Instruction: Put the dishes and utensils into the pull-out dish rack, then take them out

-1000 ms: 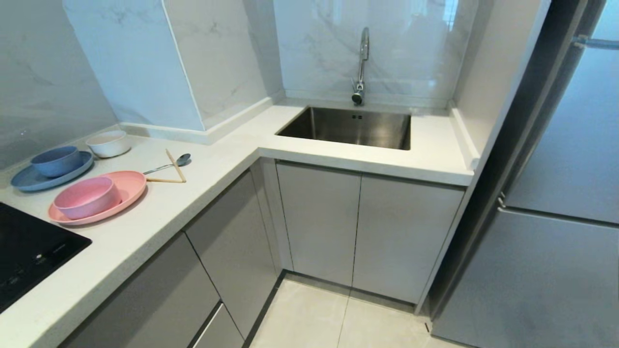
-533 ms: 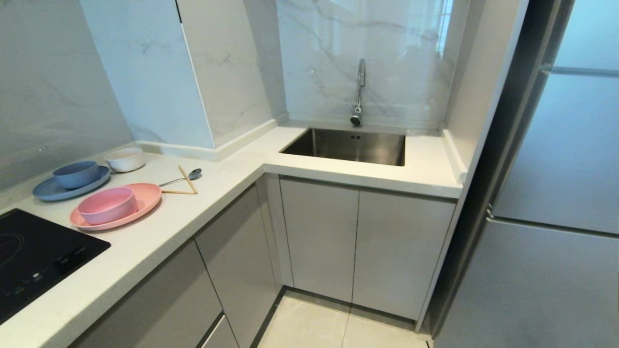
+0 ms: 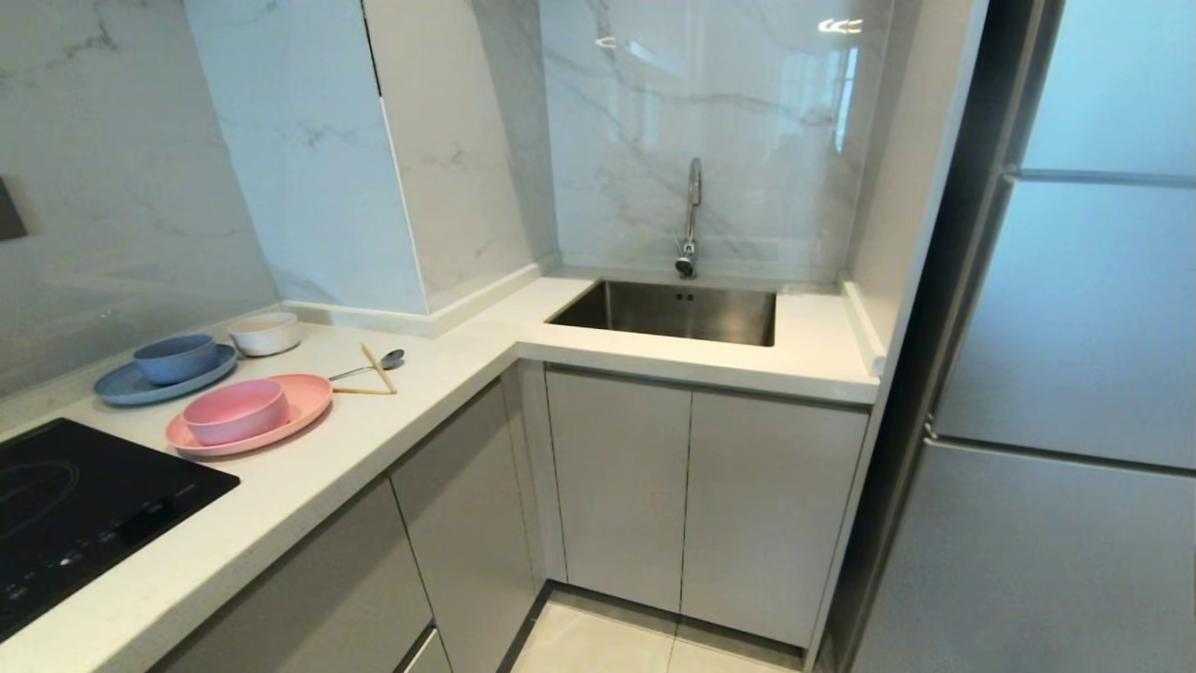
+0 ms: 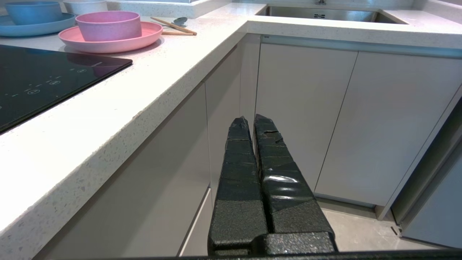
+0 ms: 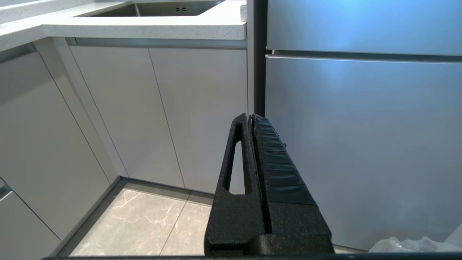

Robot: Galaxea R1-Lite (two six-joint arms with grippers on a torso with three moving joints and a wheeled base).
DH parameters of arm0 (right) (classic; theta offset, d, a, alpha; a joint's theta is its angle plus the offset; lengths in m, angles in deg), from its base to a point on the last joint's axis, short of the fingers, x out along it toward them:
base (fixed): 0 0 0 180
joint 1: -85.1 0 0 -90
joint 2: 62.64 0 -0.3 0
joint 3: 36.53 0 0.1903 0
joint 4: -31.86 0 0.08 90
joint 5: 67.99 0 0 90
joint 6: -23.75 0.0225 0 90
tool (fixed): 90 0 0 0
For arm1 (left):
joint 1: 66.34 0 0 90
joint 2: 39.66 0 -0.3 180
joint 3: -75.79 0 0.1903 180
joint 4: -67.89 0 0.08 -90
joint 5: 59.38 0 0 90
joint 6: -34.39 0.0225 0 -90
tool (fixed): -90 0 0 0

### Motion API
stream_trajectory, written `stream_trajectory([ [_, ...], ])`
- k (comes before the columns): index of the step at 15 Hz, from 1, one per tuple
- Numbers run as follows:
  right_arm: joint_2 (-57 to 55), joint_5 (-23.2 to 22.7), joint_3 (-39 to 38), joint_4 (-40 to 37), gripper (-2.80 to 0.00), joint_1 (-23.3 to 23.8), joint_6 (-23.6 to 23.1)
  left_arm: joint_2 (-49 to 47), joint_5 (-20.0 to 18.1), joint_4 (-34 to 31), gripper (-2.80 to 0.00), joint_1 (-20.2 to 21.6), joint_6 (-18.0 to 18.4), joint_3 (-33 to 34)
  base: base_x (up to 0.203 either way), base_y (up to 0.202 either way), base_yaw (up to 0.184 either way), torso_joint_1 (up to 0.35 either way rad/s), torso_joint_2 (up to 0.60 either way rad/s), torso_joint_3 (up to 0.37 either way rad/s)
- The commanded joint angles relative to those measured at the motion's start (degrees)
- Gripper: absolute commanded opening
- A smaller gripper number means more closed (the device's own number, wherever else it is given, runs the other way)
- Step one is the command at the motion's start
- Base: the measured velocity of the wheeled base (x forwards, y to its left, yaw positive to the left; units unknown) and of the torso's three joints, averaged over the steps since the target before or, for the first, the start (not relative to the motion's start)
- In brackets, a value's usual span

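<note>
pink bowl [image 3: 234, 410]: matte pink, plain
pink plate [image 3: 304, 408]: the same pink, a shade lighter at the rim
chopsticks [image 3: 377, 368]: pale wood
spoon [image 3: 369, 366]: silver
blue bowl [image 3: 175, 358]: dusty blue, on a blue plate [image 3: 121, 390] of like tone
small bowl [image 3: 265, 333]: white
countertop [image 3: 374, 430]: white with fine dark speckles
cooktop [image 3: 75, 505]: glossy black, faint white markings
wall panels [image 3: 710, 112]: white marble with grey veins
sink [image 3: 677, 311]: steel grey
cabinet doors [image 3: 691, 505]: plain greige
fridge [image 3: 1074, 374]: silver-blue sheen
left gripper [image 4: 251, 121]: black, textured
right gripper [image 5: 251, 117]: black
</note>
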Motion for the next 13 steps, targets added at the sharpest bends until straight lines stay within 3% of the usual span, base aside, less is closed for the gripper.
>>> stream_trajectory([
  [1,-0.03,-0.01,0.00,0.01,-2.80,-0.01,0.01,0.19,0.01,0.00,-2.80,0.01,-0.01,0.01,0.000,0.000,0.000,0.002,0.00,0.027],
  [13,-0.01,0.06,0.00,0.13,-2.80,0.34,0.28,0.18,0.01,0.00,-2.80,0.01,-0.01,0.01,0.000,0.000,0.000,0.000,0.00,0.000],
])
